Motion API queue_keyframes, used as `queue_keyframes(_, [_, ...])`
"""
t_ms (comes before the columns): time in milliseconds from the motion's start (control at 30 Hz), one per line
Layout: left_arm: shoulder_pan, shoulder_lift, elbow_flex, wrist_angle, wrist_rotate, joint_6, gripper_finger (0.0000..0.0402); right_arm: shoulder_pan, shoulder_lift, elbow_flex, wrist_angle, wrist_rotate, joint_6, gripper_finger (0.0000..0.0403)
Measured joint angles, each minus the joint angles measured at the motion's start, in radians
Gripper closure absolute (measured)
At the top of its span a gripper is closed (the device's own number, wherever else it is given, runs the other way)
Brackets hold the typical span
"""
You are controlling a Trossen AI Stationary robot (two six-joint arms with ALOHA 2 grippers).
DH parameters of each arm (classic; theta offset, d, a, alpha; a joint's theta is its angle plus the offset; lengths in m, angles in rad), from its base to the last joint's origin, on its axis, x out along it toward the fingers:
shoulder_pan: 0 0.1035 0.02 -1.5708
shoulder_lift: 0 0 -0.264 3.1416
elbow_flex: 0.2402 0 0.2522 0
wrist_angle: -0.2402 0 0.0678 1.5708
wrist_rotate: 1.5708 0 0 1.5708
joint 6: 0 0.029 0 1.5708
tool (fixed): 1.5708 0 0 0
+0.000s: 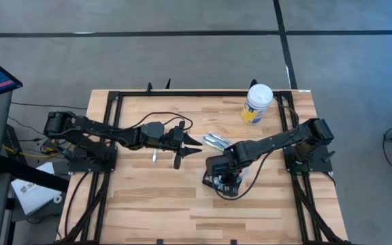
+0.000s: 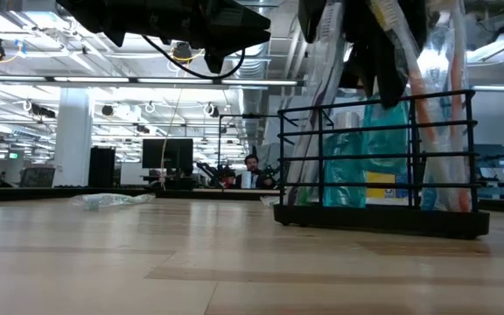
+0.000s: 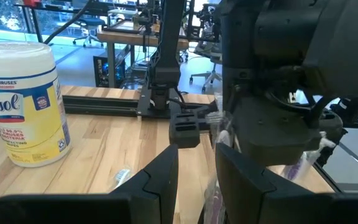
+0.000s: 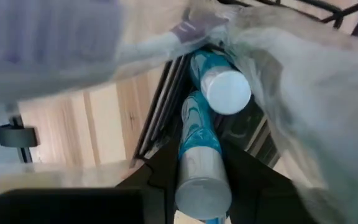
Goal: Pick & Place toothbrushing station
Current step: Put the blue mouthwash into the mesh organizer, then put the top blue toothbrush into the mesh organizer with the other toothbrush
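Right gripper (image 1: 224, 178) is down over the toothbrushing station (image 1: 222, 182), at about four o'clock from table centre.
Its fingers close on a teal tube (image 4: 199, 158), I'd judge; keep it vertical so the crinkly wrapped brushes stay clear of the black wire rack. Left gripper (image 1: 190, 144) hovers open at centre; smooth wooden table (image 1: 148, 204).

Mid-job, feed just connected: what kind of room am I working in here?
Likely a robotics lab or open workshop, not a bathroom. The wooden table has black framing, the low view shows exposed ceiling lights and a seated person at distant desks, and benches and office chairs stand behind the wipes tub.
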Motion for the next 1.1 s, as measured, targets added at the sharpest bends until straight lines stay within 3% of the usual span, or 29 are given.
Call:
queue_keyframes(200, [0.0, 0.0, 0.0, 0.0, 0.0, 0.0, 0.0302, 0.001, 0.0, 0.0, 0.024, 0.0, 0.001, 0.0317])
queue_keyframes(367, [0.0, 0.0, 0.0, 0.0, 0.0, 0.0, 0.0302, 0.001, 0.0, 0.0, 0.024, 0.0, 0.001, 0.0257])
queue_keyframes(500, [0.0, 0.0, 0.0, 0.0, 0.0, 0.0, 0.0302, 0.001, 0.0, 0.0, 0.024, 0.0, 0.01, 0.024])
queue_keyframes(867, [0.0, 0.0, 0.0, 0.0, 0.0, 0.0, 0.0302, 0.002, 0.0, 0.0, 0.021, 0.0, 0.009, 0.0293])
queue_keyframes(1100, [0.0, 0.0, 0.0, 0.0, 0.0, 0.0, 0.0302, 0.001, 0.0, 0.017, -0.031, 0.0, 0.009, 0.0303])
